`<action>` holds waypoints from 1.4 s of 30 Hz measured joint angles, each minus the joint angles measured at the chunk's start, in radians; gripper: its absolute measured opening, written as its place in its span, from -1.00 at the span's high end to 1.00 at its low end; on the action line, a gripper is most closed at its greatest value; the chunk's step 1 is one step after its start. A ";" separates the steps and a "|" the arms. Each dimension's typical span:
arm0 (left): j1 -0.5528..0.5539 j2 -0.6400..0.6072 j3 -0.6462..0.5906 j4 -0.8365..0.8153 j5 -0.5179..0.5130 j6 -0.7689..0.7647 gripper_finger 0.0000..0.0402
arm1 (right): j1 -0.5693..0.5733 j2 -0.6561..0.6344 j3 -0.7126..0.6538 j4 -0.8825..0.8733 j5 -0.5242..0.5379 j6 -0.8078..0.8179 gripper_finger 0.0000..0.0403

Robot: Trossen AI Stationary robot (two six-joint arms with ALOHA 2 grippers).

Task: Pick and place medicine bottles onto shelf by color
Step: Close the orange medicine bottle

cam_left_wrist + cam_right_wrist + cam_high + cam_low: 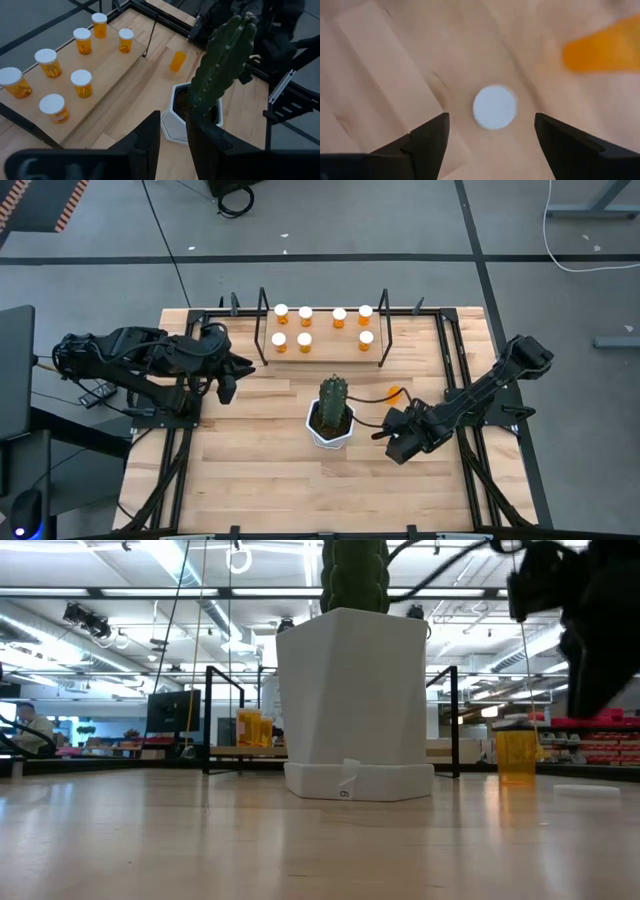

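Several orange medicine bottles [304,339] with white caps stand on the shelf [322,355] at the table's far side; they also show in the left wrist view [81,83]. One more orange bottle [394,392] stands upright on the table right of the cactus, with no cap on it [516,755]. A loose round white cap [494,107] lies flat on the table [590,790]. My right gripper [491,120] is open above this cap, one finger on either side, touching nothing. My left gripper [174,142] hovers left of the shelf [228,383], its fingers a narrow gap apart, and it is empty.
A green cactus in a white pot [332,418] stands at the table's middle, between the two arms and just left of my right gripper. Black metal rails [452,350] run along the table's sides. Bare wood lies toward the near edge [300,490].
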 joint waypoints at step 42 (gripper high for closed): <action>0.000 0.000 0.000 0.000 0.000 -0.001 0.48 | -0.018 -0.023 -0.332 0.430 0.036 0.154 -0.49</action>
